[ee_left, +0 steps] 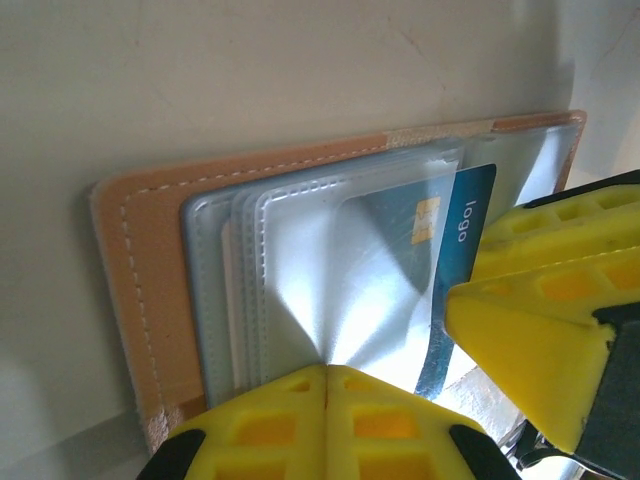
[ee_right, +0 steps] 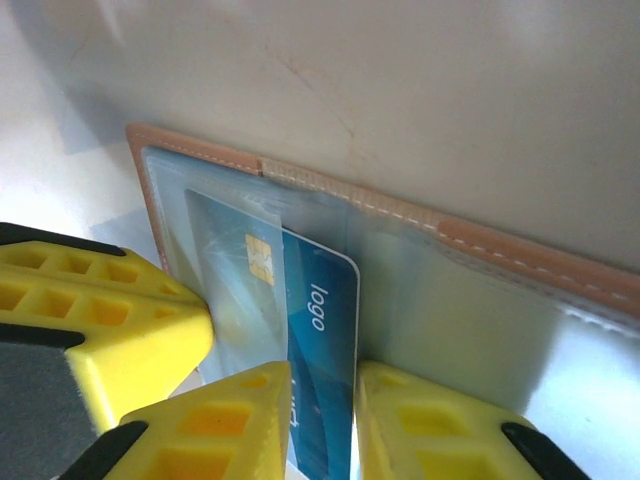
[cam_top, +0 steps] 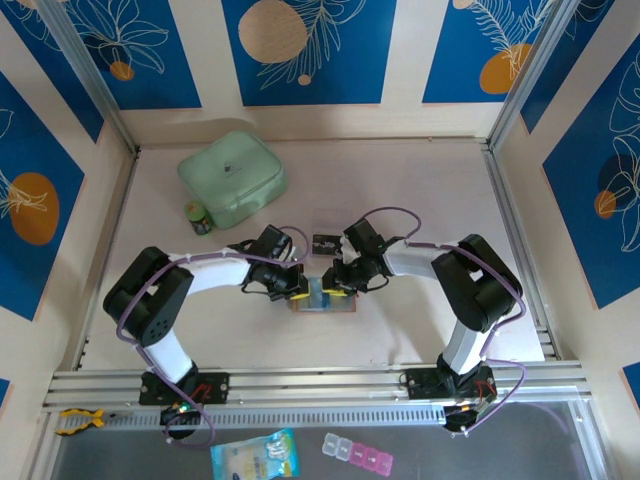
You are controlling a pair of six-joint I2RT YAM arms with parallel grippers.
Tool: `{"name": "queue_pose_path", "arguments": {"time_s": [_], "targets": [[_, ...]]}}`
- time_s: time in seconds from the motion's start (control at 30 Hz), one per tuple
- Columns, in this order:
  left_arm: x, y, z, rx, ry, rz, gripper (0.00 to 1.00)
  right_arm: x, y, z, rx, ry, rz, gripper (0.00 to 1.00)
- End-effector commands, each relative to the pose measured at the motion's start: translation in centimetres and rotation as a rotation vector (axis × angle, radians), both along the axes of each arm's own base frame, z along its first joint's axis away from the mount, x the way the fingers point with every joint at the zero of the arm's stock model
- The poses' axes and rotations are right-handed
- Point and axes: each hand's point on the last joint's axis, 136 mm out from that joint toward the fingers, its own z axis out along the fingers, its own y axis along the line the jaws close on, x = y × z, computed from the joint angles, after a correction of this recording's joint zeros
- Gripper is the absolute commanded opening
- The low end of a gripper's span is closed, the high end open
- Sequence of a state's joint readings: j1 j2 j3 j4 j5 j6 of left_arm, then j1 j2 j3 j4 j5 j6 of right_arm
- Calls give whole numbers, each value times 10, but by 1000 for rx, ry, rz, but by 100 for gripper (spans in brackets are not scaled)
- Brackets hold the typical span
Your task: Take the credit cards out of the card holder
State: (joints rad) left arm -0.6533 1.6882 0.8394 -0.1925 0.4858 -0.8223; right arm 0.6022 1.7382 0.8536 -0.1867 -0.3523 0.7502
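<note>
Between the two arms, near the front of the worktop (cam_top: 430, 190), the card holder (cam_top: 322, 303) lies open and flat, its clear sleeves facing up. The left hand (ee_left: 325, 395) is fully closed, with its tips on the edge of the sleeves; I judge that it pins the holder down. The right hand (ee_right: 322, 420) stands a little open, its fingers on both sides of the free end of a blue credit card (ee_right: 320, 310) that sticks halfway out of a sleeve. Whether it grips firmly, I cannot tell. A small dark rectangle (cam_top: 323, 242), probably a card already removed, lies just beyond. The step in hand is pulling out this blue card. The next move calls for a firm pinch and a straight pull along the sleeve while the holder is kept down.
</note>
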Motion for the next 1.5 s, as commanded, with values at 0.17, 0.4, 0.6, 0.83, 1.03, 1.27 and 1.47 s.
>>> {"name": "queue_pose_path", "arguments": {"time_s": [0.17,0.4,0.6,0.83,1.03,1.27,1.47], "targets": [[-7,8,-10,74,17,-25,0,-4,6,10,62,13,2,18],[-8,9,-9,71,14,-24,0,-5,2,9,50,7,2,13],[-8,10,-7,72,9,-21,0,-6,-9,10,13,-7,-1,12],[-6,10,-4,68,-4,-18,0,-8,-19,14,-13,-20,-3,12],[-4,7,1,52,-14,-13,0,-7,-23,21,-36,-39,3,11],[-1,0,14,4,-28,-9,1,-7,-27,32,-51,-66,14,10],[2,-3,23,-13,-44,-12,2,-4,-29,43,-72,-99,41,9]]}}
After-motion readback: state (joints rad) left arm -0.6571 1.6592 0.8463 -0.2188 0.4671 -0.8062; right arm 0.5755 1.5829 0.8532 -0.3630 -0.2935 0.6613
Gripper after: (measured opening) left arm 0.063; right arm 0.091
